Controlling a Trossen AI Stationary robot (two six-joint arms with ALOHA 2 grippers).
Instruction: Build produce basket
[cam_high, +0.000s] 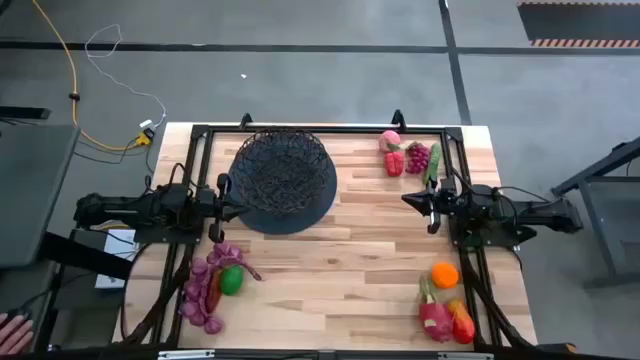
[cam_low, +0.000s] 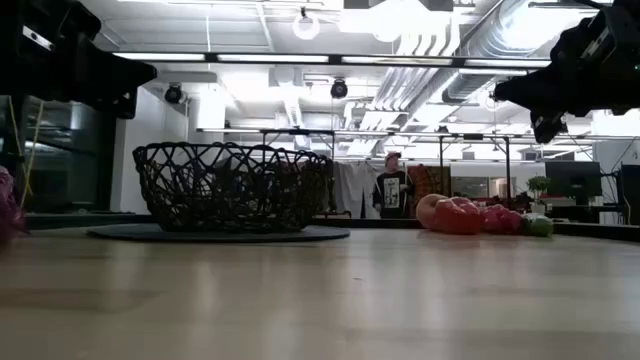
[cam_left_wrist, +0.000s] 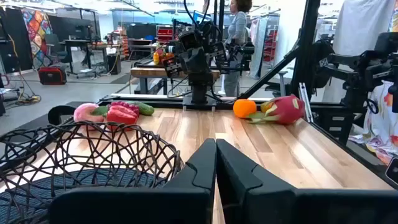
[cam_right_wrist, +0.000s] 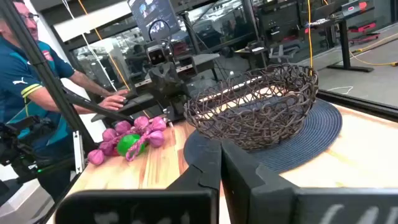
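The basket (cam_high: 284, 180) stands on a dark round mat (cam_high: 318, 215) at the far left of the wooden counter (cam_high: 340, 265), and nothing shows inside its wire mesh. The left gripper (cam_high: 236, 207) hangs just beside the basket's left rim, its two fingers pressed together and holding nothing, as the left wrist view shows. The right gripper (cam_high: 408, 199) waits well to the right of the basket, above bare wood, likewise closed with nothing in it. The produce lies in three groups around the counter. Near the far right corner are a pink fruit (cam_high: 390, 141), a red fruit (cam_high: 395, 162), a small grape bunch (cam_high: 416, 156) and a cucumber (cam_high: 433, 164). At the near left, purple onions (cam_high: 205, 285) lie around a green lime (cam_high: 231, 281). At the near right an orange (cam_high: 445, 274) sits by a pink and red-orange pair, possibly a mango (cam_high: 461, 323), though the high view is too small to be sure. A person's hand (cam_right_wrist: 115, 97) is off to the left, away from the counter's edge.
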